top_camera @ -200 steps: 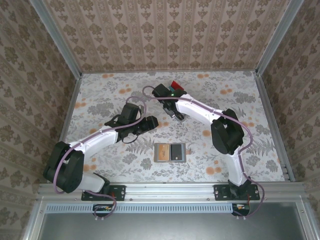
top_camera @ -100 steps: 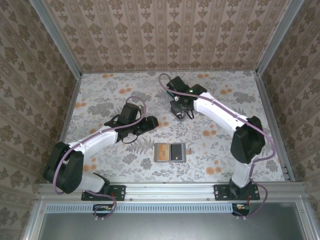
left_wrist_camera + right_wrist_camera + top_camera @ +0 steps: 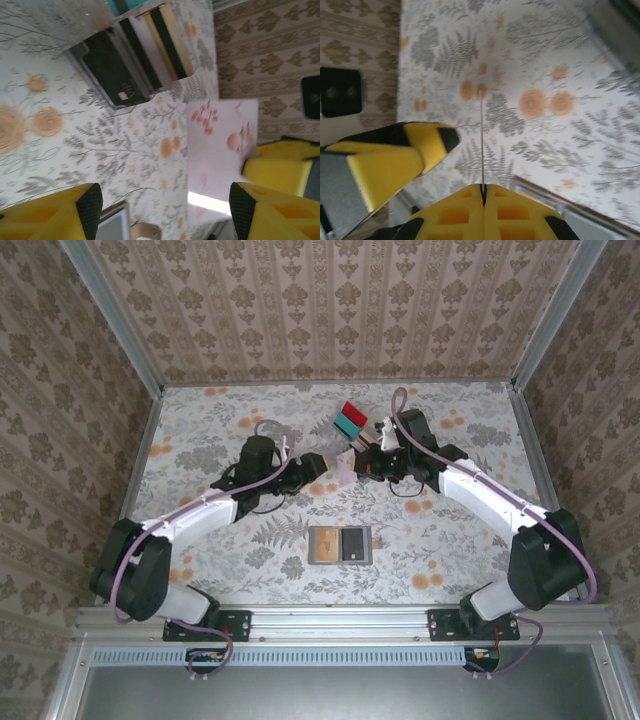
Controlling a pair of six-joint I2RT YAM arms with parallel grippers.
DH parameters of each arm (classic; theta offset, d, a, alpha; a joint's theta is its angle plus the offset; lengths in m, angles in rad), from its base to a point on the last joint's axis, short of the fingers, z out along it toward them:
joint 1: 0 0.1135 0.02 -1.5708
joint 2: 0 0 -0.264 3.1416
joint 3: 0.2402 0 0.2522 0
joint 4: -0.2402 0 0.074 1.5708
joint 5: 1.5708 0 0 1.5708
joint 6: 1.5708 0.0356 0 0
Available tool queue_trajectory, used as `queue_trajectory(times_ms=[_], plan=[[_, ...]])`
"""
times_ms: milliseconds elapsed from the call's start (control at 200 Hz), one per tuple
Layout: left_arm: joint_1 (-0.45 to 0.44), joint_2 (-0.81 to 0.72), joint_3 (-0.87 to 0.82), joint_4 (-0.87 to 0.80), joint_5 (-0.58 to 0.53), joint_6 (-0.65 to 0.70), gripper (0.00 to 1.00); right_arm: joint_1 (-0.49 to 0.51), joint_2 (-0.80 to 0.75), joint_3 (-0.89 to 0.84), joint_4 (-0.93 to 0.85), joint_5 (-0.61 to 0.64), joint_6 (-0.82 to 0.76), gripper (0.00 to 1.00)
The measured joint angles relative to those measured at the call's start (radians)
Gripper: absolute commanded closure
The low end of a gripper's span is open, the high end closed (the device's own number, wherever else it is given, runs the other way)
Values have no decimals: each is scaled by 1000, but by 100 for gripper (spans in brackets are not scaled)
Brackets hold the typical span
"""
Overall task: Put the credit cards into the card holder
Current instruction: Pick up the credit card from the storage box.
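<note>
**Pale card held upright between the two grippers, wallet open nearer the bases**

A pale card (image 3: 345, 467) with reddish flower marks stood on edge above the table, roughly midway between the arms. The right gripper (image 3: 357, 462) had its yellow fingers pressed together on it. In the right wrist view the card (image 3: 482, 145) appeared as a thin line rising from the seam of the closed fingers (image 3: 483, 189). In the left wrist view its broad face (image 3: 222, 145) was turned to the camera, with one side pinched by the right arm's yellow fingers (image 3: 280, 167).

The left gripper (image 3: 318, 462) sat just beside the card on the other side. Its jaws were spread wide and empty (image 3: 164, 197), and no contact with the card was visible.

The card holder (image 3: 340, 544) lay unfolded flat on the table, nearer the arm bases than both grippers, with a tan-grey panel on the left and a dark one on the right.

Farther back, a red card (image 3: 349, 409) and a teal card (image 3: 350, 424) stood in a clear slotted rack (image 3: 80, 55). That rack also held a dark card (image 3: 112, 70) and a tan card (image 3: 172, 45).

All of this sat on the floral-patterned table (image 3: 220, 440).
</note>
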Motion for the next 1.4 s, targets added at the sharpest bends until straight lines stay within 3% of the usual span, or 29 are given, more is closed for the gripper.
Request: queue_trajectory(times_ms=[150,305,440,530,1105,1265,1305,1360,1400], plan=[[1,50,12,85,37,-53,41,0,-3,-37,97,-73,75,96],[1,58,13,151,63,-109,61,0,-3,-63,175,-118,133,94],[1,58,13,189,69,-139,87,0,-3,-76,225,-143,170,91],[8,58,13,206,73,-149,93,-6,-3,-87,245,-146,190,89],[16,68,13,259,121,-154,90,-18,21,-118,358,-227,304,82],[16,72,13,263,128,-154,86,-17,22,-125,386,-241,329,93],[16,72,13,259,127,-154,82,-17,22,-125,385,-241,328,94],[15,71,13,253,127,-154,66,-17,19,-126,378,-240,324,95],[14,71,13,235,126,-142,61,-14,12,-126,367,-230,315,95]])
